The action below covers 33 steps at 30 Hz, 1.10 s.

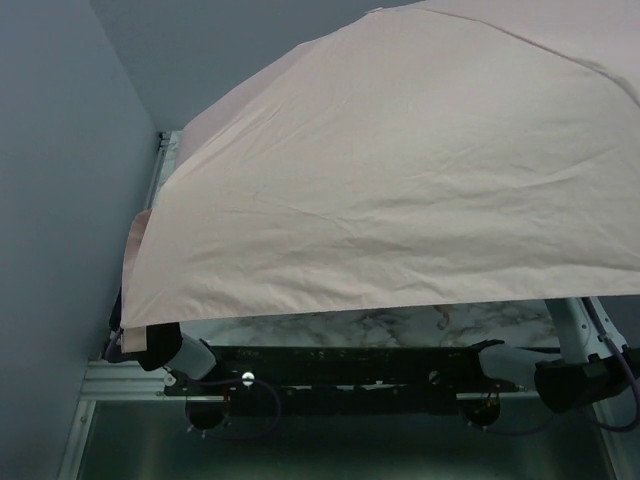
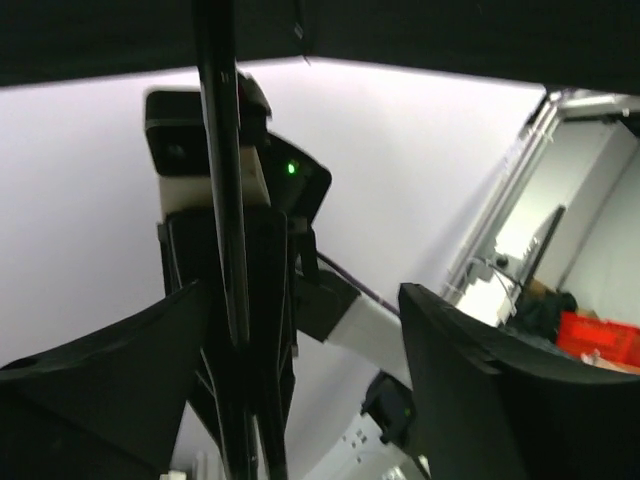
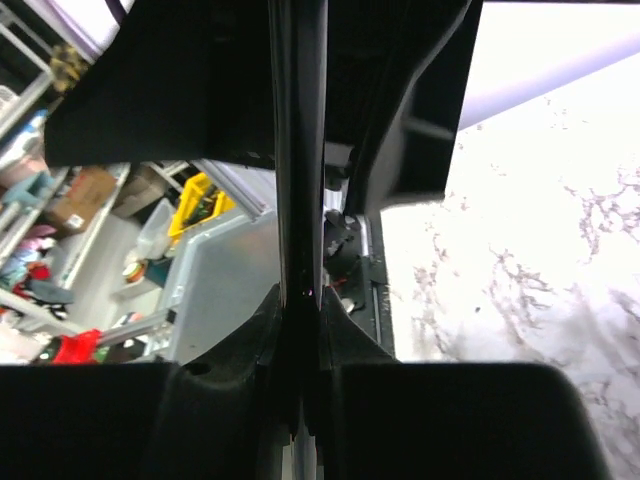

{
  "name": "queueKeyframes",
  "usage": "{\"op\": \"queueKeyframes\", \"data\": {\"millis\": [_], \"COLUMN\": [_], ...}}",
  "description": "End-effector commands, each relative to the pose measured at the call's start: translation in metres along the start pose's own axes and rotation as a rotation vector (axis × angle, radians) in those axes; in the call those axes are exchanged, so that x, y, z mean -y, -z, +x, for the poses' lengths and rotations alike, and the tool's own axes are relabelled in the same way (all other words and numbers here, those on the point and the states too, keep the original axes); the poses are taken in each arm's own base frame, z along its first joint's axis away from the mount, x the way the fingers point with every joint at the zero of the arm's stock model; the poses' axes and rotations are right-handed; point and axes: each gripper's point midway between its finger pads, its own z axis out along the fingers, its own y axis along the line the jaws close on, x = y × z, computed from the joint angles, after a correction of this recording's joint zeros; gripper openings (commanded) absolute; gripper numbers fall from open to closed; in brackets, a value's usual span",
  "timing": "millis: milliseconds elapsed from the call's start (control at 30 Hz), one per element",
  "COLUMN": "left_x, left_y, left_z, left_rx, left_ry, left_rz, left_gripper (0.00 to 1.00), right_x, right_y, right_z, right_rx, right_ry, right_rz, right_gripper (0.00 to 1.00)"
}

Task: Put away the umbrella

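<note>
Barely started tbh: the umbrella is spread wide open above the table, its black shaft is pinched by the right gripper, the left gripper is held open around it, and folding is yet to be done.

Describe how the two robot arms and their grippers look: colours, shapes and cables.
Both arms have black joints and white shells: left arm, right arm. Thin purple cables loop near their bases. The left gripper and right gripper have broad black fingers. A small green light glows on the right wrist.
</note>
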Motion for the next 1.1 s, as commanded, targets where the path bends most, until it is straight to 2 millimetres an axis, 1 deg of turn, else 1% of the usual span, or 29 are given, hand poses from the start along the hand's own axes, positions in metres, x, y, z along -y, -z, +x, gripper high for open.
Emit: {"op": "queueKeyframes", "data": {"millis": [0, 167, 267, 300, 367, 500, 600, 733, 900, 1067], "left_x": [0.008, -0.004, -0.009, -0.008, -0.013, -0.025, -0.026, -0.030, -0.040, -0.044], "left_y": [0.005, 0.008, 0.002, -0.002, -0.006, -0.012, -0.017, -0.024, -0.026, -0.026], "left_z": [-0.044, -0.075, -0.087, -0.092, -0.098, -0.107, -0.113, -0.117, -0.122, -0.127], "left_rx": [0.191, 0.333, 0.352, 0.354, 0.361, 0.377, 0.387, 0.377, 0.397, 0.423], "left_ry": [-0.047, -0.071, -0.101, -0.112, -0.112, -0.107, -0.118, -0.118, -0.127, -0.165], "left_rz": [-0.053, -0.151, -0.177, -0.176, -0.206, -0.256, -0.253, -0.268, -0.297, -0.293], "left_gripper": [0.87, 0.90, 0.90, 0.90, 0.89, 0.84, 0.81, 0.77, 0.73, 0.71], "right_x": [0.016, 0.026, 0.026, 0.025, 0.023, 0.020, 0.021, 0.022, 0.023, 0.020], "right_y": [0.003, 0.004, 0.006, 0.006, 0.006, 0.006, 0.006, 0.007, 0.007, 0.008], "right_z": [0.004, 0.009, 0.009, 0.010, 0.010, 0.010, 0.012, 0.013, 0.015, 0.015], "right_rx": [0.003, -0.003, -0.004, -0.005, -0.005, -0.007, -0.008, -0.012, -0.018, -0.025], "right_ry": [0.086, 0.095, 0.106, 0.109, 0.111, 0.115, 0.114, 0.117, 0.125, 0.133], "right_rz": [0.104, 0.139, 0.150, 0.149, 0.144, 0.138, 0.139, 0.148, 0.149, 0.146], "right_gripper": [0.01, 0.01, 0.01, 0.01, 0.01, 0.01, 0.01, 0.01, 0.01, 0.01]}}
